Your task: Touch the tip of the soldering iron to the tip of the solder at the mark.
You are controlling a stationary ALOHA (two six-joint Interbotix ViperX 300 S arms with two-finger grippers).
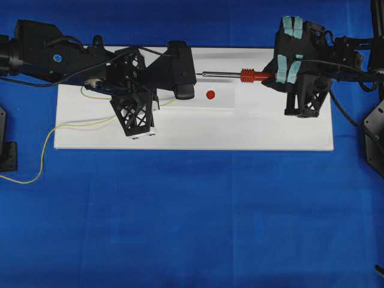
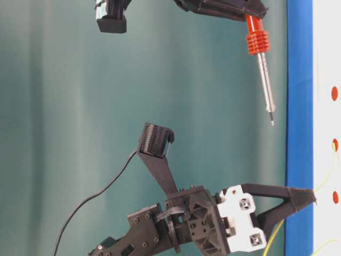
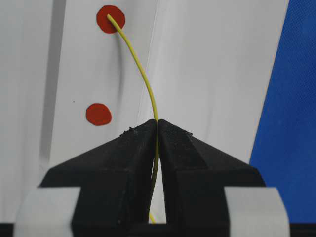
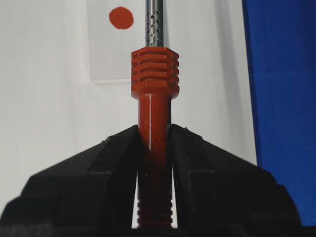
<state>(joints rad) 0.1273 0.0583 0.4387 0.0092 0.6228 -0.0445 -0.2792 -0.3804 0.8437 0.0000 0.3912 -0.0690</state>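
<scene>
My left gripper [image 3: 157,123] is shut on the thin yellow solder [image 3: 146,81]. The solder curves out from the jaws, and its tip lies over a red mark [image 3: 110,19] on the white board [image 1: 270,129]. A second red mark [image 3: 98,114] is nearer the jaws. My right gripper [image 4: 154,131] is shut on the red-orange handle of the soldering iron [image 4: 154,74]. In the overhead view the iron [image 1: 255,75] points left, and its silver shaft [image 1: 219,74] lies behind another red mark [image 1: 210,94]. In the table-level view the iron's tip [image 2: 272,122] hangs off the board, apart from the solder [image 2: 327,176].
The slack solder [image 1: 39,165] trails off the board's left edge onto the blue cloth [image 1: 192,216]. The left wrist camera [image 1: 180,75] covers part of the board near the marks. Black mounts stand at the left [image 1: 7,150] and right [image 1: 373,138] table edges.
</scene>
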